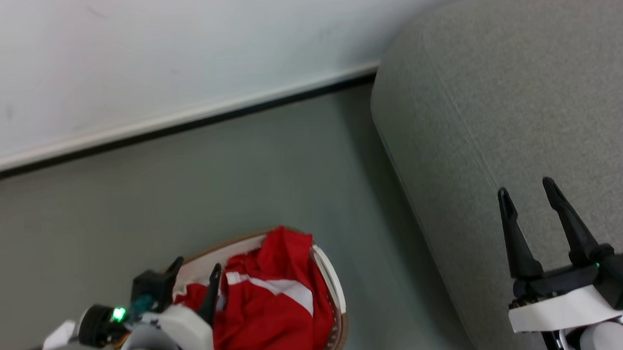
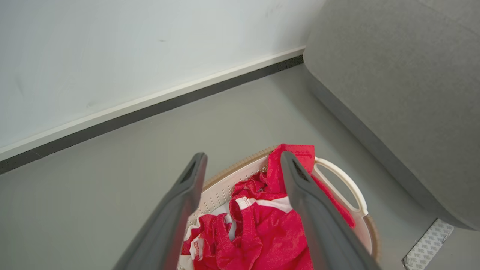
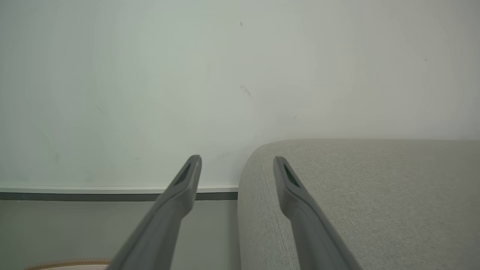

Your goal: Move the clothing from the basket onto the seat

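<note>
At left we saw our left gripper (image 1: 198,269), fingers spread, poised over the basket (image 1: 338,291) on the floor, the red clothing (image 1: 276,310) heaped inside; rightward, our right gripper (image 1: 526,191) hung spread above the seat (image 1: 525,89)

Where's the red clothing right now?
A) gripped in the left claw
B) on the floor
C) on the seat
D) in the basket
D: the clothing lies heaped inside the basket, and the left claw is open with nothing gripped between its fingers.
</note>
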Robot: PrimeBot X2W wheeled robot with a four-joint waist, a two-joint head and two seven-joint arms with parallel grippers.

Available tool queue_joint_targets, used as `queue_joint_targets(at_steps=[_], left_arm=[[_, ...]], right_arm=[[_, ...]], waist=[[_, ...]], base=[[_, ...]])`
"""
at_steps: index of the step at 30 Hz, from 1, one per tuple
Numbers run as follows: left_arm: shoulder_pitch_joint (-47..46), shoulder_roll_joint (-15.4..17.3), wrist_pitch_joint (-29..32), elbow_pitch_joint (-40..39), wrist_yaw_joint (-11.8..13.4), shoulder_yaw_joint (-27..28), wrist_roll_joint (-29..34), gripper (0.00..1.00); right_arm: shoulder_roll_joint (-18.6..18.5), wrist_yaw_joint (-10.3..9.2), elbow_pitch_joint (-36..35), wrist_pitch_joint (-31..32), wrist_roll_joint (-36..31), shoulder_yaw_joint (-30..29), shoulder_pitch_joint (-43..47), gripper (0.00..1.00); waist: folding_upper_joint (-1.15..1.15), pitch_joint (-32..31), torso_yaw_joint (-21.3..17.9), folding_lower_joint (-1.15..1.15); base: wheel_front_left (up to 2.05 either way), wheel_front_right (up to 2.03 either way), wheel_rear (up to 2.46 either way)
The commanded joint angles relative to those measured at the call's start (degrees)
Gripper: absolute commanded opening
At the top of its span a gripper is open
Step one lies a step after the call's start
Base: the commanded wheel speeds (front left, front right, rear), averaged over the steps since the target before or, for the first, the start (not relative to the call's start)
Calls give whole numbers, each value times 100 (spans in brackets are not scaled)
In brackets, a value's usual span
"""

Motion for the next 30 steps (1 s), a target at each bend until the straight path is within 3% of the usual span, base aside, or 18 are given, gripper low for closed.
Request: queue_joint_targets(at_steps=[1, 8, 18, 23, 30], left_arm=[[-198, 96, 125, 102, 11, -129, -88, 100], [-1055, 314, 941, 838, 10, -1204, -421, 100], [-1874, 553, 1192, 1577, 9, -1711, -697, 100], [-2094, 538, 1324, 1661, 9, -2156, -1100, 100], [-2463, 904, 1631, 1602, 8, -2889, -1650, 100]], right_arm=[[15, -12, -55, -14, 57, 44, -149, 100], [87, -12, -284, -15, 110, 201, -610, 100], [108, -12, -798, -15, 308, 453, -1040, 100], [108, -12, -989, -14, 360, 478, -1091, 100], [108, -12, -1221, -14, 475, 477, -1128, 100]], waist=[[0, 592, -204, -1], [0, 1386, -391, -1], [0, 2308, -680, -1], [0, 2663, -732, -1], [0, 3134, -817, -1]], base=[[0, 0, 0], [0, 0, 0], [0, 0, 0], [0, 0, 0], [0, 0, 0]])
